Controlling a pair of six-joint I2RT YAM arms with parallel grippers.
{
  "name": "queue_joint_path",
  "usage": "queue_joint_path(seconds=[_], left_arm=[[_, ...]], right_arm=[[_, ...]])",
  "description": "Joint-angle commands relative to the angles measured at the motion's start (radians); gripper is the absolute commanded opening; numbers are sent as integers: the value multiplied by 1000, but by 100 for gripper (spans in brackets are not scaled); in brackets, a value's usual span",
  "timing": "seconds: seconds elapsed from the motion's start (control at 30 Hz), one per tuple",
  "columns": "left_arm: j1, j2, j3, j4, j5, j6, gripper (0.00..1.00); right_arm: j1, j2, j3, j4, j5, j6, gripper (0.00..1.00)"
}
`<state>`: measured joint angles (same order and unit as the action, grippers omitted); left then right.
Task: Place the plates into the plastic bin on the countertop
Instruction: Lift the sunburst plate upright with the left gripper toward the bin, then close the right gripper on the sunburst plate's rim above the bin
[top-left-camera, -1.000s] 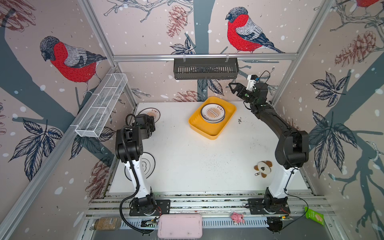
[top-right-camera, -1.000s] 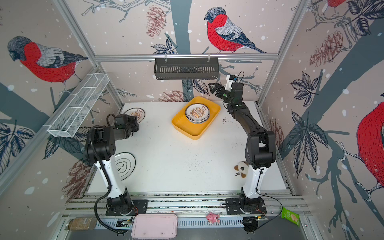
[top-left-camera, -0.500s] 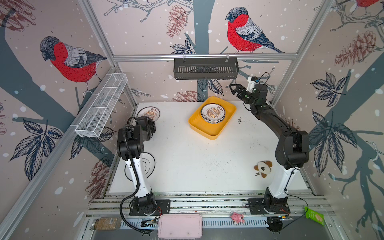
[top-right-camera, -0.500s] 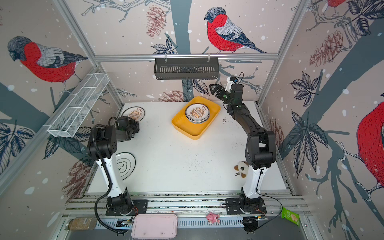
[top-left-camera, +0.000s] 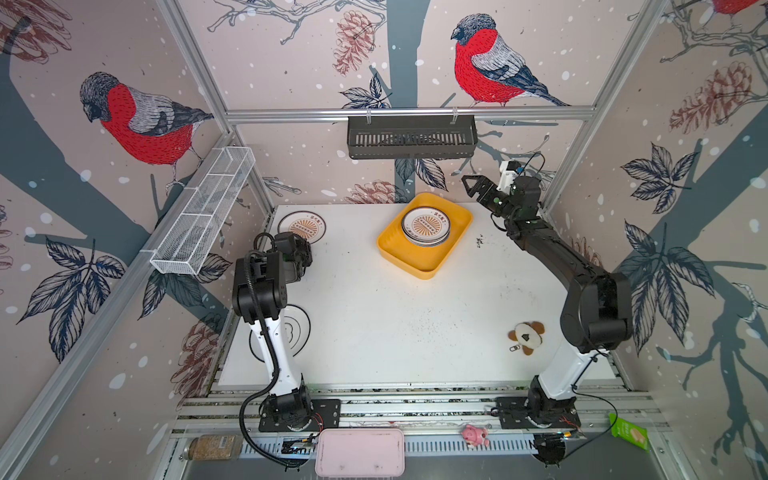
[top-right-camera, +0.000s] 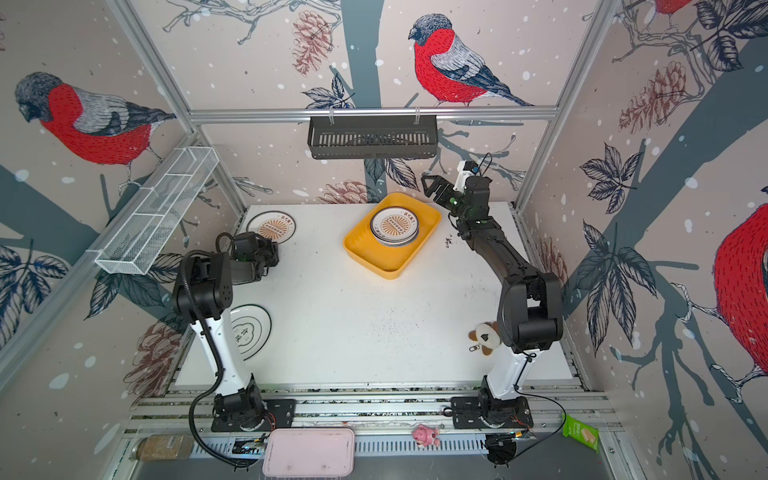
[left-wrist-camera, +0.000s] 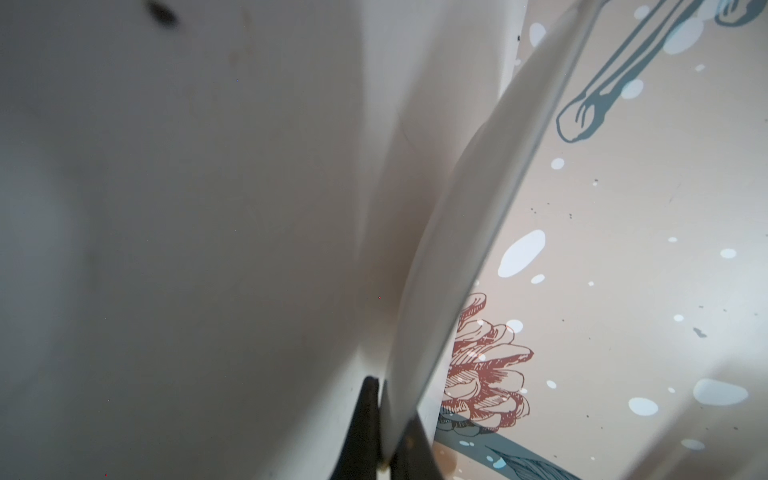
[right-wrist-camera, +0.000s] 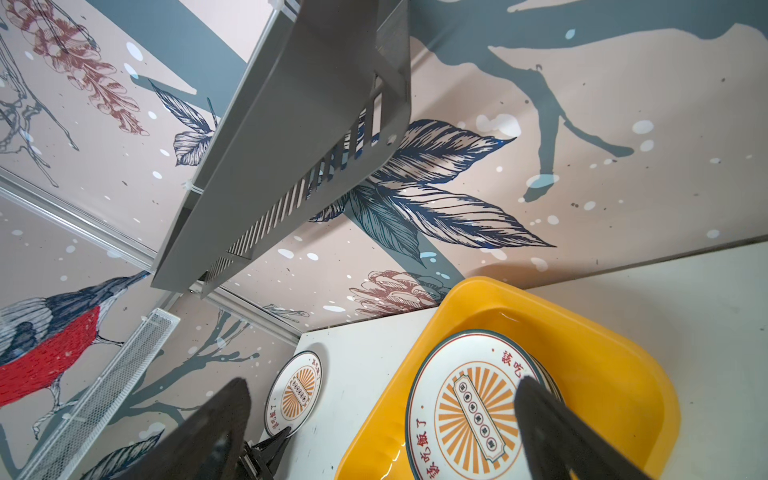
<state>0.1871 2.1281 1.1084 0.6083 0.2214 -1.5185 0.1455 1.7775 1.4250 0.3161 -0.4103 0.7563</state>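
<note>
Rim of the far-corner sunburst plate (top-left-camera: 302, 225) tight inside the left hand (left-wrist-camera: 388, 434).

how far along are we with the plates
Done: a stack of plates sits in the yellow bin. In hand: the left gripper is shut on the sunburst plate. Left: that plate and the ringed plate; the right gripper is open, empty.
</note>
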Motion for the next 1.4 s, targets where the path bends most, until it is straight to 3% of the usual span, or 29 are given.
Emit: queue_joint_path(seconds=[0.0,0.27,0.63,0.93,1.37], left_arm=[[-8,-48,-26,156,48,15,0],[-34,-148,-92,208,129,19,0],[-140,-286,-32,-9,253,163,0],[-242,-388,26,-180,371,287,0],[-385,-512,-50,-215,571,334,0]], right_arm=[[3,-25,-13,39,1,6,99],[16,-71,-52,9,-2,8,100],[73,-143,-117,-75,10,2,99],[196,-176,-121,-196,-5,-46,99],[337,-246,-175,-244,96,-16,100]])
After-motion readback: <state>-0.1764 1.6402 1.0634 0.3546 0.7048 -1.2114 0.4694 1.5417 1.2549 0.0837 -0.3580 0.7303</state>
